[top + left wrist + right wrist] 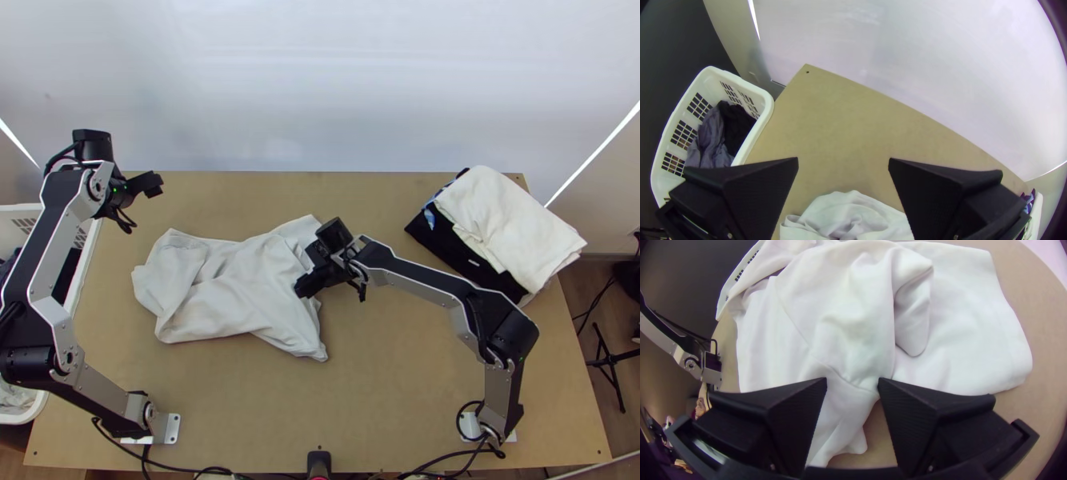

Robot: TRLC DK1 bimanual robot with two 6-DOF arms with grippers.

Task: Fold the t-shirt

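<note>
T-shirt (232, 280), white, one: lying on the light wooden table (384, 400), left of the middle and between the two arms; loosely gathered, longer from side to side, with ruffled folds at its left end and a corner pointing toward the near edge at its right end. In the right wrist view, a seam crosses the cloth and a rounded flap lies over a smoother panel. Right gripper (304, 286), black, wide-fingered: at the t-shirt's right end, its fingers parted by a moderate gap, cloth and a patch of bare table seen between them; no fabric seen pinched, contact with the cloth cannot be told. Left gripper (150, 184), of like pattern: near the table's far left corner, apart from the t-shirt, fingers spread wide, holding nothing. Laundry basket (86, 260), white, slotted sides: beside the table's left edge, containing a grey garment (709, 138) and a black garment (738, 126). Pile at the far right of the table: folded white cloth (508, 224) uppermost, dark garment (428, 232) beneath, partly jutting out.
</note>
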